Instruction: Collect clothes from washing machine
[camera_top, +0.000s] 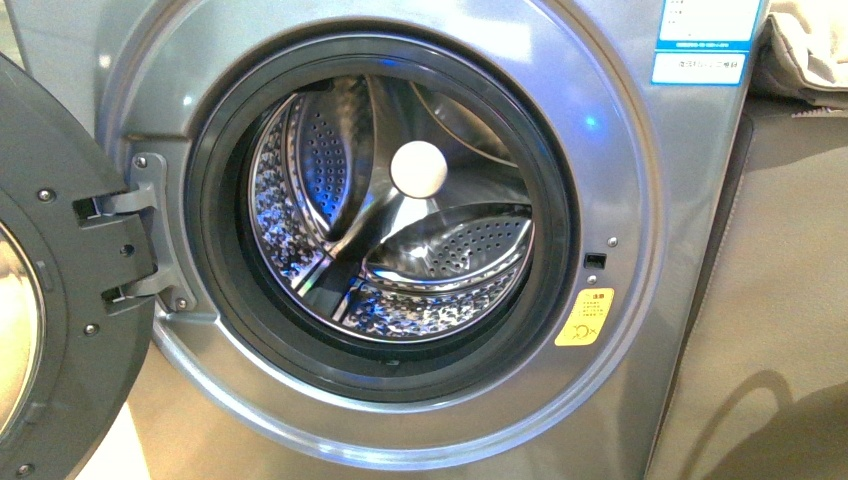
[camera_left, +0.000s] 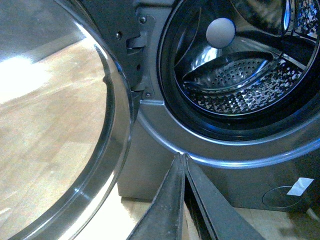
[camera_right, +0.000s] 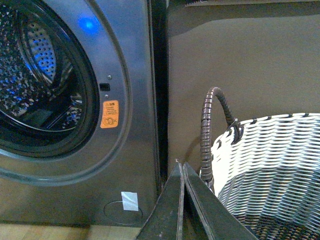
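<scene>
We see no dark navy garment in the grey front-loading washing machine's (camera_top: 640, 200) perforated steel drum (camera_top: 400, 230); both grippers (camera_left: 182, 165) (camera_right: 181, 172) hang before it, jaws together; soft cloth suits pinching a fold.

A grey-white woven basket (camera_right: 272, 170) stands on the right, with a dark wrapped handle (camera_right: 212, 125) arching up from its near rim; its weave runs in pale bands with darker strands between. Behind it rises a plain brown panel (camera_top: 780, 300). At the far upper right a beige cushion cloth (camera_top: 805, 50) lies bunched on top of that panel. Down low, a light wooden floor (camera_left: 50, 125) shows on the left, bright with glare.
</scene>
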